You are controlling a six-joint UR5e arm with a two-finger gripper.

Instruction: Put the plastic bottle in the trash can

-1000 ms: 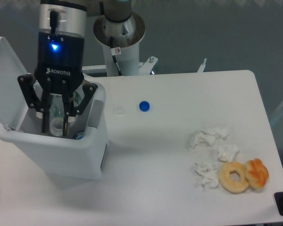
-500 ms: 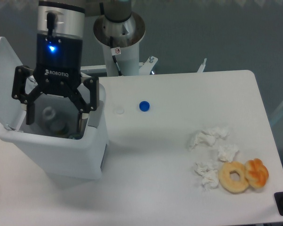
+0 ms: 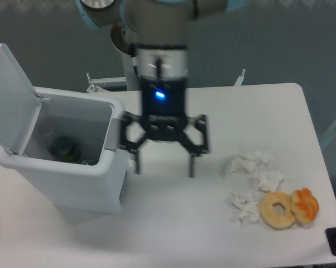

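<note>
The trash can (image 3: 73,181), a white bin with its lid (image 3: 12,97) tipped up at the left, stands on the table's left side. Down inside it, among dark items, a pale clear shape that looks like the plastic bottle (image 3: 63,148) lies on the bottom, dimly seen. My gripper (image 3: 165,167) hangs over the middle of the table, right of the bin and apart from it. It is motion-blurred, its fingers (image 3: 139,164) spread wide and open, with nothing between them.
Crumpled white tissues (image 3: 247,163) lie right of the gripper, with more (image 3: 245,205) nearer the front. A donut (image 3: 278,210) and an orange pastry (image 3: 305,205) sit at the front right. The robot's base (image 3: 143,39) stands behind the table.
The gripper opened over the bin and let go of the bottle, which dropped inside. It has since swung right, out over the table's middle, now covering the blue cap.
</note>
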